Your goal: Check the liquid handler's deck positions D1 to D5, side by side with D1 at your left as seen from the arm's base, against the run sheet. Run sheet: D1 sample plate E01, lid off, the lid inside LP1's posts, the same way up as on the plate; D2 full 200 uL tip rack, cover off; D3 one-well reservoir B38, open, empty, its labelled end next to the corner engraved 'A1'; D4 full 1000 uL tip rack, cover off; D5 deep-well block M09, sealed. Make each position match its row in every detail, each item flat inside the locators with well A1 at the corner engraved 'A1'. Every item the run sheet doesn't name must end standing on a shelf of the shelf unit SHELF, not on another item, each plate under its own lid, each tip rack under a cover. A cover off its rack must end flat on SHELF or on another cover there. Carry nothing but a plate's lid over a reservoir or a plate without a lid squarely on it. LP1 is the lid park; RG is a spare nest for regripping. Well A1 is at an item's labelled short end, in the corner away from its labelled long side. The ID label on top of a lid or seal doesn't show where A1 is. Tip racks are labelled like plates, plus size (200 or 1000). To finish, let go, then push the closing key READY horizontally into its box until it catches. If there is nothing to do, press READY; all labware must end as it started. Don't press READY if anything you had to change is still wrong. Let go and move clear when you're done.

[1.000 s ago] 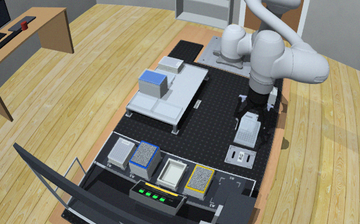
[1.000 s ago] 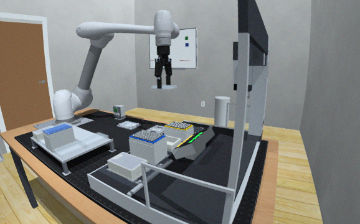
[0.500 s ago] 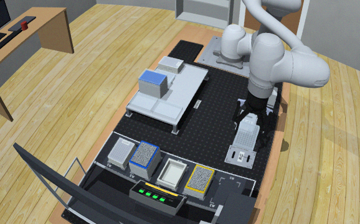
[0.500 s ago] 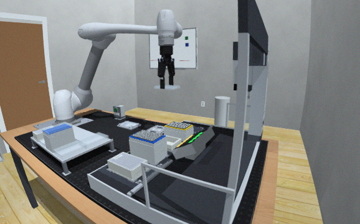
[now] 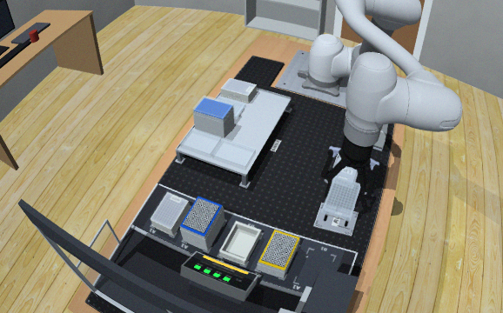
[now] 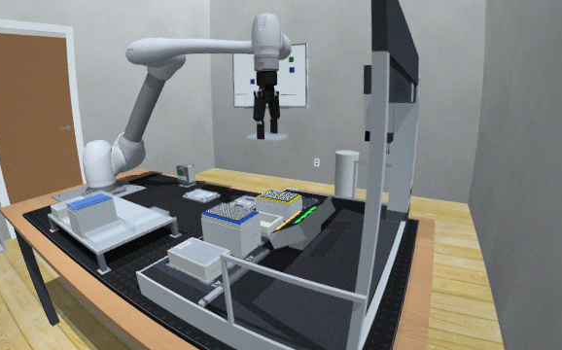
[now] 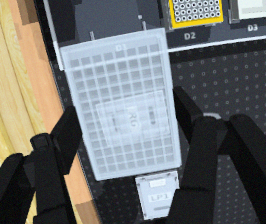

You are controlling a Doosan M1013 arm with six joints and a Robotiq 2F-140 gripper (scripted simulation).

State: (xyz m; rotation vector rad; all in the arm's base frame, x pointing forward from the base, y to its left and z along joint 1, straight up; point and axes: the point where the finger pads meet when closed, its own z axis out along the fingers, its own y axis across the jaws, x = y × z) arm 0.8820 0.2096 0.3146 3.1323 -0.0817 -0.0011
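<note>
My gripper (image 5: 349, 171) is shut on a clear sample plate (image 5: 342, 193) and holds it flat, high above the table. In the wrist view the plate (image 7: 120, 103) shows a well grid and the RG nest on the table through it; I cannot tell if a lid is on it. Position D1 (image 5: 323, 256) has bare locators. A yellow-rimmed tip rack (image 5: 279, 249) stands uncovered in D2. An open white reservoir (image 5: 240, 242) sits in D3. A blue-rimmed tip rack (image 5: 202, 216) stands uncovered in D4. A pale deep-well block (image 5: 170, 213) sits in D5.
A grey nest with a label (image 5: 336, 219) lies on the table below the held plate. The shelf unit (image 5: 234, 130) carries a blue-covered rack (image 5: 213, 116) and a small grey box (image 5: 238, 89). A panel with green lights (image 5: 218, 274) fronts the deck. A green-button box (image 6: 181, 173) stands at the back.
</note>
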